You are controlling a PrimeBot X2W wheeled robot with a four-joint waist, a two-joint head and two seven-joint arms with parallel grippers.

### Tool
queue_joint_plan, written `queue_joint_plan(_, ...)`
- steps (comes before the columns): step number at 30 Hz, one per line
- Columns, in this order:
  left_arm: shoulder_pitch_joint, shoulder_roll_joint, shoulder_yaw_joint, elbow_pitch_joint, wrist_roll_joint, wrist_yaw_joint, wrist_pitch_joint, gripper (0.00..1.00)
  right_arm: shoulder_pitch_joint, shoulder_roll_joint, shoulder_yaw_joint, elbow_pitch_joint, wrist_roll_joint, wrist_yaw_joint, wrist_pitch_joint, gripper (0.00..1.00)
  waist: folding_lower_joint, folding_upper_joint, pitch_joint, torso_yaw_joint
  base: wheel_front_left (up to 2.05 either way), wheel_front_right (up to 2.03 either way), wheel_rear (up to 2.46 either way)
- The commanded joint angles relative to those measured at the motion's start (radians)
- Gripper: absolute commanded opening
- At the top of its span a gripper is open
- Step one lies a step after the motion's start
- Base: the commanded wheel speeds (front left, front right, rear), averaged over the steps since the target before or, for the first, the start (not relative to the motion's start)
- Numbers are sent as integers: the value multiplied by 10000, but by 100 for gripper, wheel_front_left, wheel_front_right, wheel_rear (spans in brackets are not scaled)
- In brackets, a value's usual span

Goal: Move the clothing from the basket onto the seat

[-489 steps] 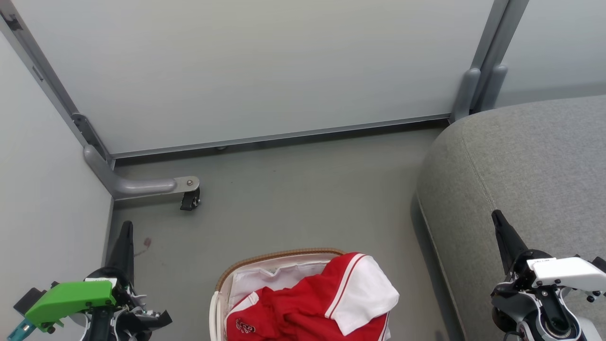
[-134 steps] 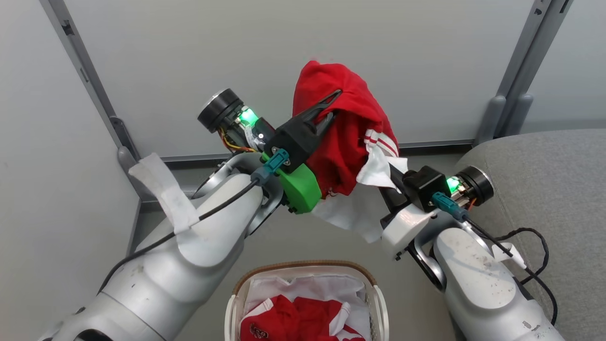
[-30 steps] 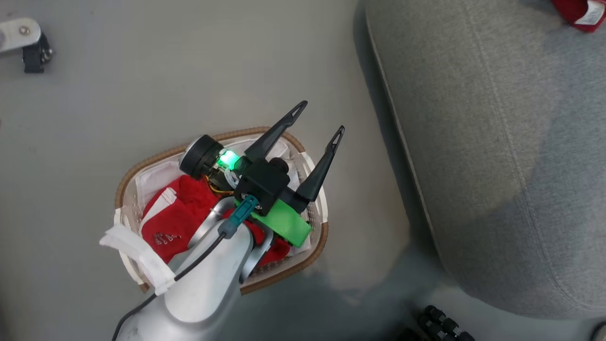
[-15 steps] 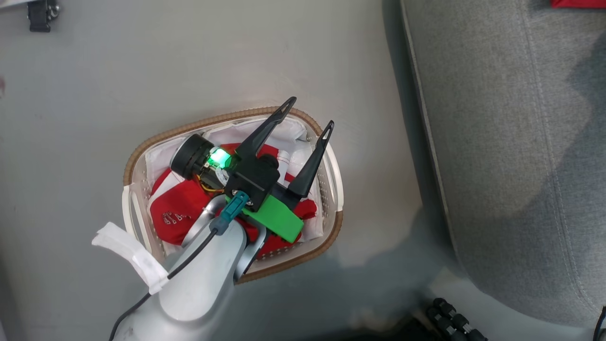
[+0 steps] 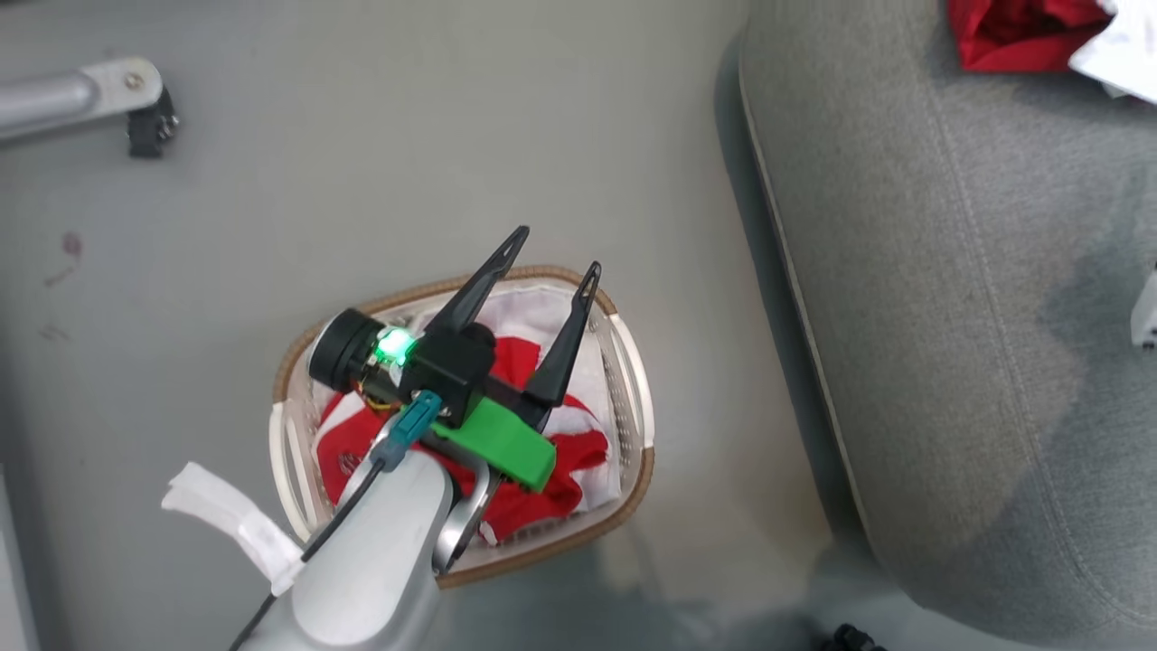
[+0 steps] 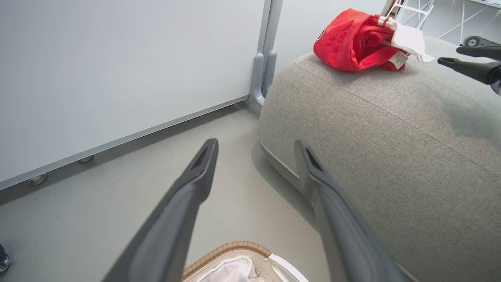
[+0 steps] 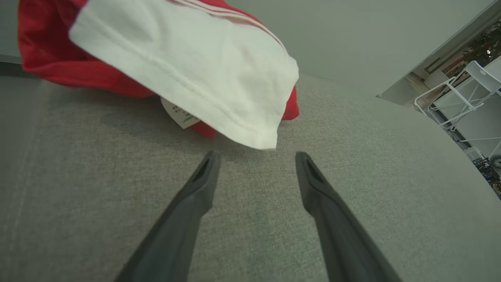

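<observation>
Gaping empty, both jaws hover; the red-white jersey point(image 6: 352, 43) lies bunched on the seat point(image 6: 391, 133).

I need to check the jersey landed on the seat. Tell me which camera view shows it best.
The left wrist view: the whole jersey lies bunched on the seat. The right wrist view gives a close, cropped look at its white sleeve; the head view cuts the jersey off at its top edge.

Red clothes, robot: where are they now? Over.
Left fingers, right fingers open, empty. Red-and-white jersey on grey fabric sofa seat. Red shorts inside oval cream plastic basket. Nothing seen blocking.
</observation>
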Motion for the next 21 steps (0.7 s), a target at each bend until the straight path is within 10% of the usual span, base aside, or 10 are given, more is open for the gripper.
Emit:
queue_joint_plan(1, 273, -12, 114, 23, -92, -45, -9, 100, 327, -37, -5, -91, 22, -14, -19, 100, 0, -1, -967, 230, 0, 0, 0)
queue_joint_plan(21, 2757, -265, 3334, -189, -341, 230, -9, 100, 976, 1411, 1831, -1232, 752, -12, -20, 100, 0, -1, -4302, 925, 0, 0, 0)
